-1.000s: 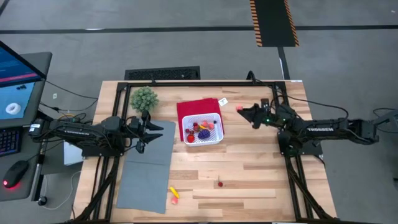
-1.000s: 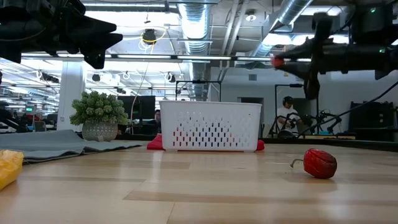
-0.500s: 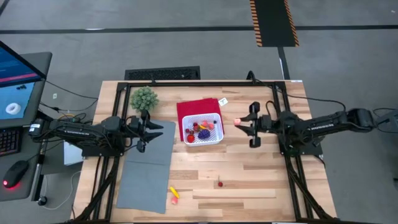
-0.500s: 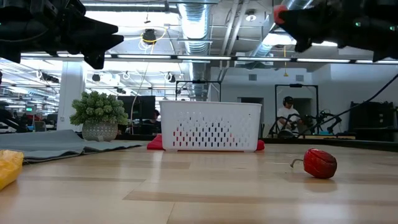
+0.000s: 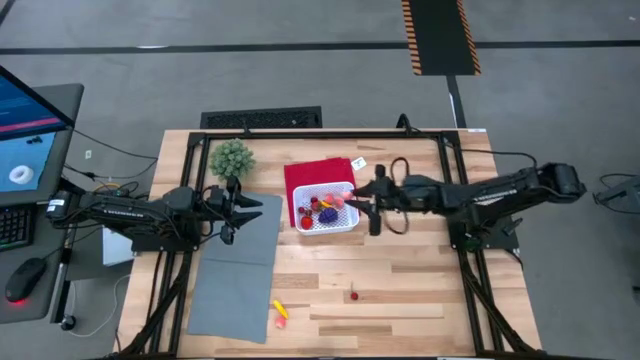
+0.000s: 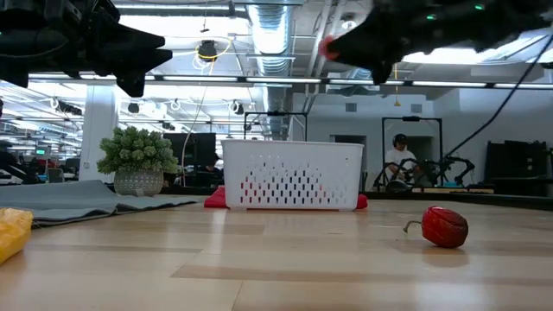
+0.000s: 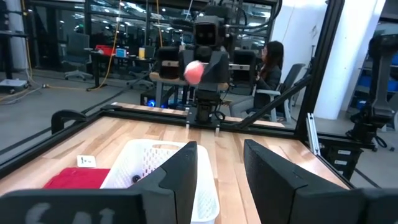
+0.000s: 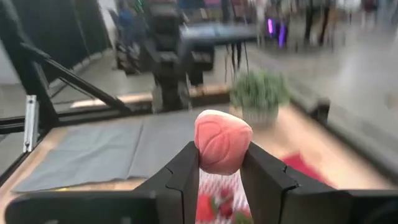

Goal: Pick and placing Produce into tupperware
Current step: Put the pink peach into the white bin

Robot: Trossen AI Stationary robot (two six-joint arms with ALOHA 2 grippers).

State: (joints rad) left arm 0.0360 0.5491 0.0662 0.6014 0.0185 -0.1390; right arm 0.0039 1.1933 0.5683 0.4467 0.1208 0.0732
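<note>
Pink produce piece sits pinched in my right claw, carried above the right rim of the white tupperware at the centre of the high view. Next I judge it must centre over the basket and let go. My left claw, part spread and empty, waits at centre left.

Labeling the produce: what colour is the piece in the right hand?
Pink; the piece shows best in the right wrist view.

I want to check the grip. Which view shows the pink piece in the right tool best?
The right wrist view: the pink piece fills the centre, pinched between both fingers. The left wrist view shows it small and distant, the high view a dot, the low view a sliver.
</note>
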